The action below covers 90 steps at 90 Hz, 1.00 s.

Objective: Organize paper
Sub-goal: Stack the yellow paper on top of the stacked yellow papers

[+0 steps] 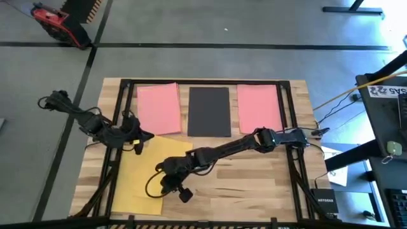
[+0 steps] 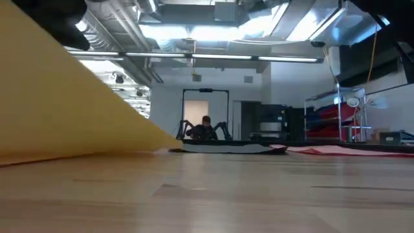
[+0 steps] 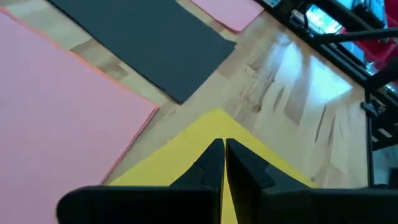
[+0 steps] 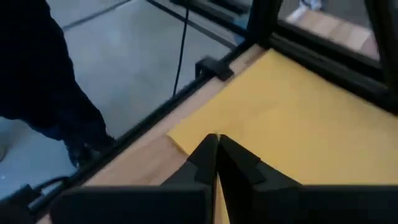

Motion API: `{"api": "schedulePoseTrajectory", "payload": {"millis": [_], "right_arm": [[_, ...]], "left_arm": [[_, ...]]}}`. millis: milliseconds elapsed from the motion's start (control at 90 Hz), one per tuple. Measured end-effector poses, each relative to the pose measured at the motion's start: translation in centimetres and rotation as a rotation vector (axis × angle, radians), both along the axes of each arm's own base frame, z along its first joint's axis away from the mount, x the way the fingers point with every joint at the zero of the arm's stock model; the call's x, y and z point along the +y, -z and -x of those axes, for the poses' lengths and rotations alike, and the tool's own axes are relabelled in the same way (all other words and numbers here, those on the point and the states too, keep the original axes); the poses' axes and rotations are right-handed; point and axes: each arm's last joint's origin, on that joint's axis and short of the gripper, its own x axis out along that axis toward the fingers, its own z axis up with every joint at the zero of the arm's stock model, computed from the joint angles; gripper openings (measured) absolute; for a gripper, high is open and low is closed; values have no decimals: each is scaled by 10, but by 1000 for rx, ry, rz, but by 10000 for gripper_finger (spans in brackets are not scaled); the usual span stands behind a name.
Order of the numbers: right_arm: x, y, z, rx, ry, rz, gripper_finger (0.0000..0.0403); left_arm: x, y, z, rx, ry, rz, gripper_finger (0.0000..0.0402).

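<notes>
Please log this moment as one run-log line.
left gripper: shut on yellow sheet | right gripper: shut on yellow sheet | sheet: lifted

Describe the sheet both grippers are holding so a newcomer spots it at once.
On the wooden table, three sheets lie in a far row: pink, black, pink. The yellow sheet sits nearer, front-left, pinched by the left gripper and right gripper. It is the only yellow one.

three sheets in row across upper table [image 1: 210, 191], well apart: left sheet [image 1: 158, 108], middle sheet [image 1: 209, 111], right sheet [image 1: 259, 107]. fourth sheet [image 1: 149, 172] lower left, below left sheet. left gripper [image 1: 136, 142] at its upper edge, right gripper [image 1: 166, 181] at its right edge, lower centre.
</notes>
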Motion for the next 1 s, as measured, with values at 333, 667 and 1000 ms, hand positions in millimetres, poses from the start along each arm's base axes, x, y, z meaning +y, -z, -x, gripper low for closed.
{"api": "schedulePoseTrajectory", "payload": {"millis": [333, 667, 1000], "right_arm": [[0, 2, 1, 84, 59, -57, 14], [6, 5, 5, 127, 75, -44, 27], [26, 7, 14, 138, 79, 6, 15]], "left_arm": [[-10, 11, -10, 140, 151, 18, 0], [-25, 53, -35, 447, 88, -83, 0], [-16, 97, -69, 625, -76, -159, 0]]}}
